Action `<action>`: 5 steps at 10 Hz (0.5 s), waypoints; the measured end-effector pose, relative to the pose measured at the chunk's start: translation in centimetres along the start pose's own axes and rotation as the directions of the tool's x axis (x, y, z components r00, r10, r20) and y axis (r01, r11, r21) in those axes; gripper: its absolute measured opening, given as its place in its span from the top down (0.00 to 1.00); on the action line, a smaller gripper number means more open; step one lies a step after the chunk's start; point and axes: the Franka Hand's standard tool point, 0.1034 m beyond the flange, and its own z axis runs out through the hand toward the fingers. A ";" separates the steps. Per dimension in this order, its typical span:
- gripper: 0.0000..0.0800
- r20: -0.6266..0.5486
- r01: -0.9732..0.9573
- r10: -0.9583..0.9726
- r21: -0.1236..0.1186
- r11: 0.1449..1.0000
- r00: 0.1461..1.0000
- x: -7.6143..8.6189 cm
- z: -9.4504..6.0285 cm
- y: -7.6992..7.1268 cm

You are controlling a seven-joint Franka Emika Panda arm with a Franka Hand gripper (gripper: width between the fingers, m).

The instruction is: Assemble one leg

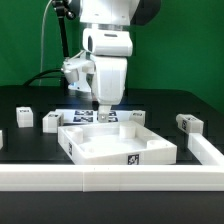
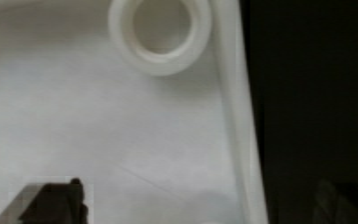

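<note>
Nearest the exterior camera, a white rail (image 1: 110, 181) is laid across the table (image 1: 30, 150), presumably so that parts can be braced against it; just behind it the panel (image 1: 112, 142) is set flat, socket side up, so that a leg can be driven in from above. Over the panel's far side the gripper (image 1: 103, 104) is held pointing straight down; in the wrist view its fingers (image 2: 51, 203) are seen spread wide, with nothing between them but the panel's white face and edge and the black table. A round socket (image 2: 165, 36) is seen close to the panel's edge, beyond which the black table shows.

No leg is gripped; one leg (image 1: 50, 122) is found on the table toward the exterior view's left, a second leg (image 1: 25, 118) near it, and a third leg (image 1: 187, 123) well apart toward the exterior view's right; all are clear of the panel. The marker board (image 1: 85, 115) is partly hidden behind the arm.

The task is judged to be at an early step, since a leg is not yet picked up. The spread fingers low over the panel suggest that the panel is to be gripped or shifted first, though that cannot be confirmed.
</note>
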 end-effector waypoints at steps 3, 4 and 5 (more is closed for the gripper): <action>0.19 -0.015 0.058 -0.058 0.012 0.998 0.998 0.4 1.8 -0.8; 0.19 -0.019 0.054 -0.054 0.021 0.998 0.998 0.3 2.4 -0.9; 0.19 -0.022 0.049 -0.048 0.027 0.998 0.999 0.1 2.8 -1.1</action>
